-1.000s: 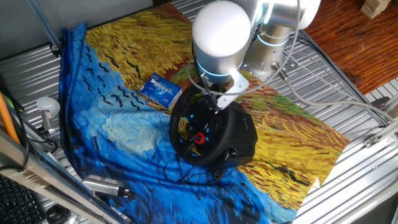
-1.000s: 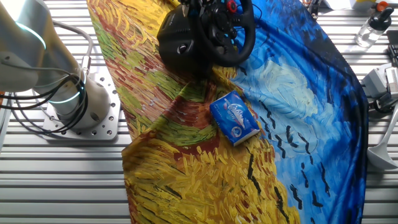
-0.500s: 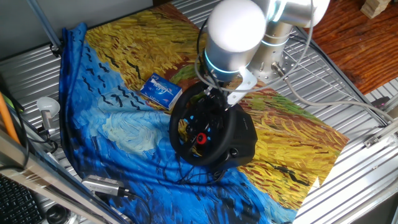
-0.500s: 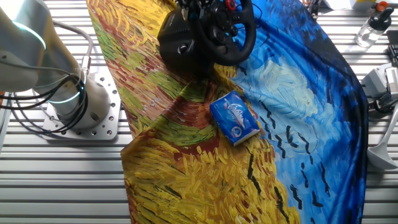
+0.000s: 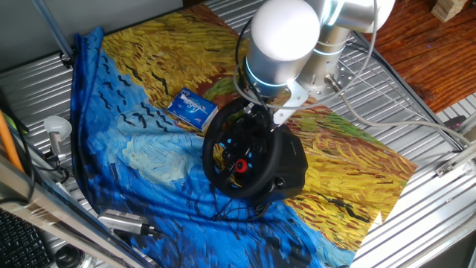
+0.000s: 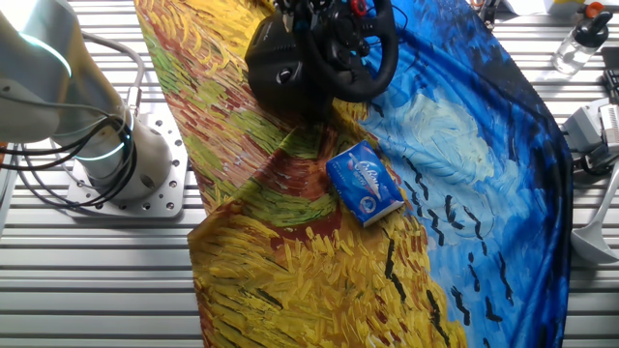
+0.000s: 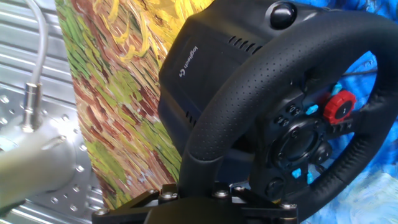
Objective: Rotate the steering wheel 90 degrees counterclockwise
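We have the pincer (image 5: 259,119) at the top of the wheel (image 5: 242,156), on the rim's upper arc. In the hand view the rim (image 7: 249,106) runs straight out ahead of the pincer's mount, with the base (image 7: 205,56) just behind it and the red button (image 7: 339,107) on the hub further along. Whether the jaws are closed on the rim we cannot tell: the fingers do not show in the hand view, and in one fixed view only their tips show below the white wrist joint, at the rim.

To do this step well, we judge the pincer must follow the rim's circle, not a straight line, with the wrist turning as it goes so the grip stays square to the rim. A quarter turn counterclockwise, as seen from the driver's side, should carry the red button round with it; we can use that as our mark. We should keep the push along the rim so the base does not slide on the cloth (image 5: 149,149).

In the other fixed view the wheel (image 6: 353,48) is cut off by the upper edge, and the pincer shows only at that edge. The box (image 6: 365,183) lies well apart from the pincer, on the cloth.
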Controlling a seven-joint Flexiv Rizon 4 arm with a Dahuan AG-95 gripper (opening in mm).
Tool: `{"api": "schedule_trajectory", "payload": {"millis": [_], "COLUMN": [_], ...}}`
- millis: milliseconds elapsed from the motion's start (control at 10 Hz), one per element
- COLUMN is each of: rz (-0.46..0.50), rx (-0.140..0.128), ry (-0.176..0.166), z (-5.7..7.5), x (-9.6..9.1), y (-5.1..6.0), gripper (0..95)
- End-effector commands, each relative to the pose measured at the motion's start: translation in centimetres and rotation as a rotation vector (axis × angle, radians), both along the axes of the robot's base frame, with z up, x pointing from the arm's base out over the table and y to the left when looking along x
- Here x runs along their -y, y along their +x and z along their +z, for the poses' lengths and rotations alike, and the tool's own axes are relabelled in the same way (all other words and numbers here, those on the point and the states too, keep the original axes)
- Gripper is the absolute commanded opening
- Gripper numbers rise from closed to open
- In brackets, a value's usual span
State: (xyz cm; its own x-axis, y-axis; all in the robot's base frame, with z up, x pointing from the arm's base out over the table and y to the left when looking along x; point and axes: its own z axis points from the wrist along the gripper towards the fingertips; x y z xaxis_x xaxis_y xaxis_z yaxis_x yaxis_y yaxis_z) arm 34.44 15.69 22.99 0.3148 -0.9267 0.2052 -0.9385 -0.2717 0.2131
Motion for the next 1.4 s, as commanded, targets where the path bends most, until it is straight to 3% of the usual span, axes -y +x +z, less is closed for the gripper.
{"api": "schedule_trajectory", "payload": {"millis": [100,500,1400], "rz": [-0.001,-0.011,-0.006], "rx": [0.004,0.003,-0.032], "ry": [0.018,0.078,0.166], "z": [-1.17,-1.11,-1.05], "x": [0.26,0.39,0.45], "y": [-0.11,-0.20,-0.22], "gripper": [0.0,0.0,0.0]}}
